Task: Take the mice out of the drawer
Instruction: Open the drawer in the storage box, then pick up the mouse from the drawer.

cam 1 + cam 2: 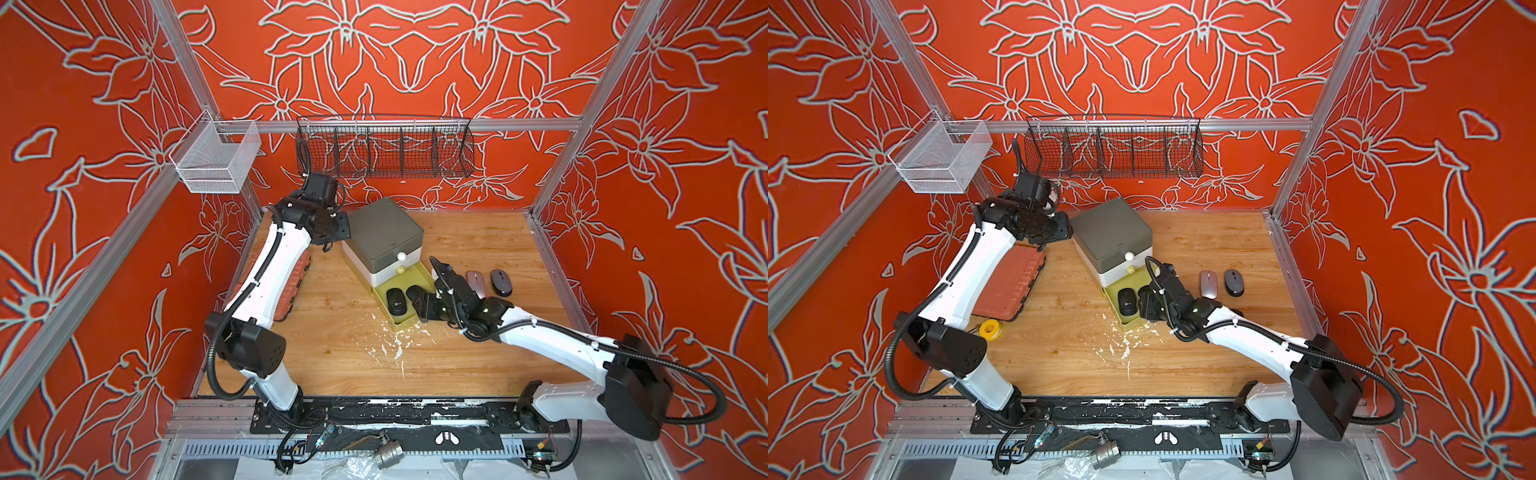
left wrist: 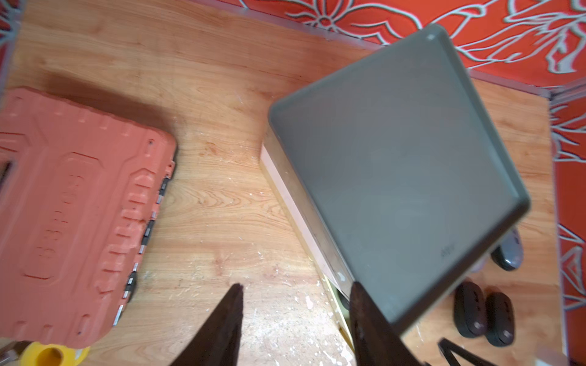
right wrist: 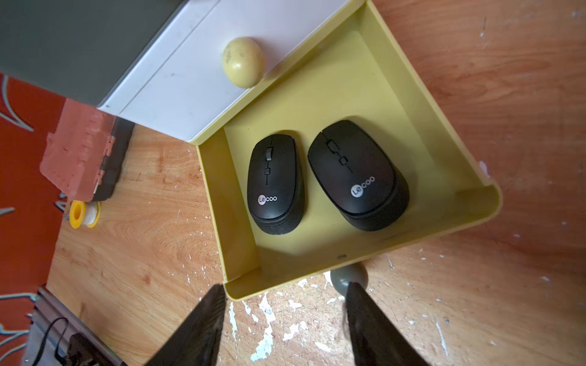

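Note:
The yellow-green bottom drawer (image 3: 348,79) of the small grey-topped unit (image 1: 382,226) stands pulled out. Two black mice lie side by side in it (image 3: 275,183) (image 3: 358,176); in both top views one shows fully (image 1: 397,301) (image 1: 1126,302). My right gripper (image 3: 285,290) hovers open just outside the drawer's front wall, one finger by the grey knob (image 3: 347,275), nothing between the fingers. A silver-pink mouse (image 1: 475,282) and a dark grey mouse (image 1: 501,282) lie on the table right of the drawer. My left gripper (image 2: 297,286) is open and empty beside the unit's left side.
A red tool case (image 1: 1013,282) lies on the table's left, partly under the left arm, with a yellow tape roll (image 1: 990,329) in front of it. A black wire basket (image 1: 384,149) and a white mesh basket (image 1: 216,160) hang high at the back. White flecks (image 1: 395,345) mark the wood.

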`<state>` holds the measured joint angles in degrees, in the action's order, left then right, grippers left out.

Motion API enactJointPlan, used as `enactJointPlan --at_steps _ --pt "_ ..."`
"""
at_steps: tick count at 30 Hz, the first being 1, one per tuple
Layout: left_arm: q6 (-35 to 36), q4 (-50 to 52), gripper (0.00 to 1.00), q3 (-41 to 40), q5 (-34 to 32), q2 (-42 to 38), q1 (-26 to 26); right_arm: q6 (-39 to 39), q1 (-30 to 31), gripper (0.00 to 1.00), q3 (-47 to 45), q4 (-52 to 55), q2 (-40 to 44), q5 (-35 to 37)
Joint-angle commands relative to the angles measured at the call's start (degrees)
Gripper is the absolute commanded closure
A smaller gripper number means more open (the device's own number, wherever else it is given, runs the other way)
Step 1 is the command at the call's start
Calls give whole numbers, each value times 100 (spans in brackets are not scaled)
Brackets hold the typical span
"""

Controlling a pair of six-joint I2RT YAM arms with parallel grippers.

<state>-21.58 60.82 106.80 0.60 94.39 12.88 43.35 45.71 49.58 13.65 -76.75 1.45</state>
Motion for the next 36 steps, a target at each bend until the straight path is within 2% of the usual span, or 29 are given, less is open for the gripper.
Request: enactJointPlan --at_steps 1,5,10,16,31,36 --pt "-182 -371 47 -481 482 -365 -19 -348 78 34 480 616 -368 -74" --pt "-382 -799 47 -1169 755 -807 -15 -452 136 32 1079 880 -964 -182" --pt "-513 -958 46 -1489 880 -1055 -14 -468 153 30 1608 1203 -1552 68" --pt "-637 -1226 46 -1870 890 -1298 -14 -218 184 29 1658 920 -1937 83" --pt "-708 -1321 46 -2038 809 -1419 -14 638 204 28 1739 367 -2561 -17" --pt "-747 -1344 46 -2042 792 -1446 -14 653 219 29 1983 607 -2801 196"
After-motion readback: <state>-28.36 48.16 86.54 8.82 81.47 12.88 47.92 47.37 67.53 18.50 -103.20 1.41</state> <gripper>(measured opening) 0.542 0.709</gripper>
